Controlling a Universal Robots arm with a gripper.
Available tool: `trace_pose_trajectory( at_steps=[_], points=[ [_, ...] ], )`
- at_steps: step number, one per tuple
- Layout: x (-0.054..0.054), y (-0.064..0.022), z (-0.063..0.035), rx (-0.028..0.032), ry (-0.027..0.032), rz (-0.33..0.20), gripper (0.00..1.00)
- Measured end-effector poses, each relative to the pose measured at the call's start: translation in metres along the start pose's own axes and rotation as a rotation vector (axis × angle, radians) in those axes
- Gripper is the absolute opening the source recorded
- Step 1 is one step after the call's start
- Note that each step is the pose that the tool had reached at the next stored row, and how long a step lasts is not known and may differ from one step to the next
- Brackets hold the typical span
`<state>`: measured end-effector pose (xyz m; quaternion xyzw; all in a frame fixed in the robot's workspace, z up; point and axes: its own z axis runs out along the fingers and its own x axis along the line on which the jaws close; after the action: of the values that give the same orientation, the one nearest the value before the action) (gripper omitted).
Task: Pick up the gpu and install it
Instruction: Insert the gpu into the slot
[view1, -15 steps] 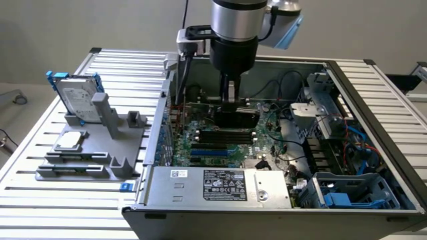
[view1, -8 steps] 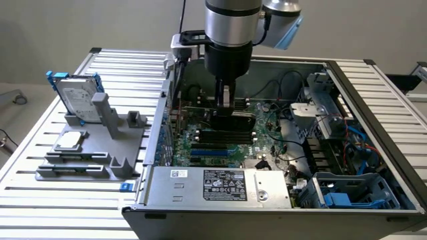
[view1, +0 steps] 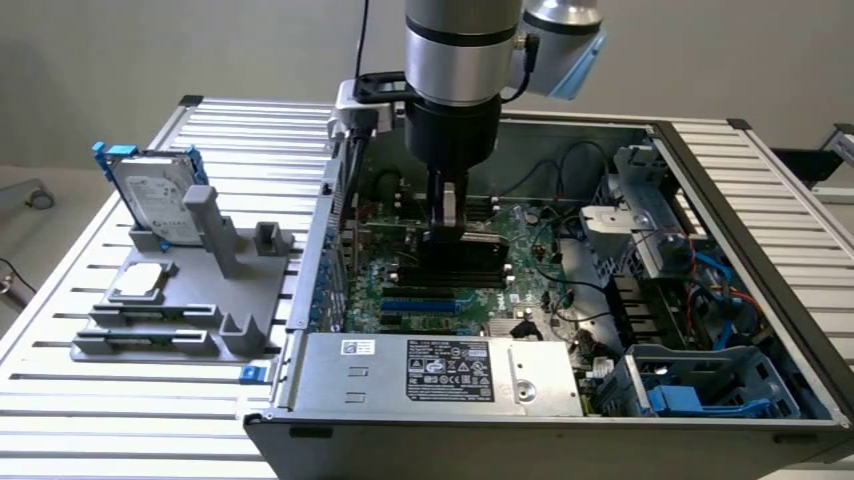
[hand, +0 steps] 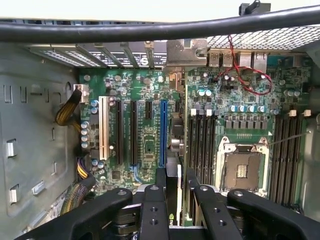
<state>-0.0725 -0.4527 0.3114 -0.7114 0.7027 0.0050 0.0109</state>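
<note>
Power supply (view1: 434, 370) fills the near edge of the open computer case (view1: 534, 445). Behind it the gripper (view1: 450, 228) reaches down inside, clamped on the gpu (view1: 461, 262), which stands upright on edge over the motherboard (view1: 400, 280). Hard drive (view1: 150, 195) stands on the grey rack (view1: 160, 320) at the exterior view's left. Wrist view: fingers (hand: 161, 182) pinch the gpu edge-on, just beside the blue slot (hand: 163, 132).

No text legible. On the power supply (view1: 340, 385), a black label (view1: 450, 369) and white sticker (view1: 358, 346), print too small to read. Label on the hard drive (view1: 158, 196) likewise.
</note>
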Motion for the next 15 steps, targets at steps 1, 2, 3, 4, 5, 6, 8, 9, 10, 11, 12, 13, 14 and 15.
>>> trace_pose_trajectory(
  at_steps=[1,2,3,4,5,6,8,9,10,11,12,13,14,15],
  points=[
    [0.0007,0.0002,0.0003,-0.0001,0.0001,-0.001,0.26],
    [0.0012,0.0005,0.0006,-0.0001,0.0004,-0.002,0.26],
    [0.0012,0.0008,0.0007,0.0000,0.0002,-0.004,0.26],
    [0.0013,0.0008,0.0007,-0.0001,0.0004,-0.004,0.26],
    [0.0016,0.0009,0.0007,-0.0002,0.0005,-0.004,0.26],
    [0.0020,0.0011,0.0010,-0.0001,0.0005,-0.004,0.26],
    [0.0025,0.0018,0.0031,0.0001,0.0005,-0.004,0.26],
    [0.0028,0.0022,0.0046,0.0004,0.0005,-0.004,0.26],
    [0.0030,0.0025,0.0063,0.0006,0.0005,-0.004,0.26],
    [0.0033,0.0028,0.0078,0.0009,0.0004,-0.004,0.26],
    [0.0036,0.0031,0.0091,0.0010,0.0004,-0.004,0.26],
    [0.0041,0.0033,0.0098,0.0009,0.0006,-0.004,0.26],
    [0.0044,0.0034,0.0102,0.0009,0.0006,-0.004,0.26],
    [0.0046,0.0034,0.0102,0.0010,0.0012,-0.004,0.26]
  ],
)
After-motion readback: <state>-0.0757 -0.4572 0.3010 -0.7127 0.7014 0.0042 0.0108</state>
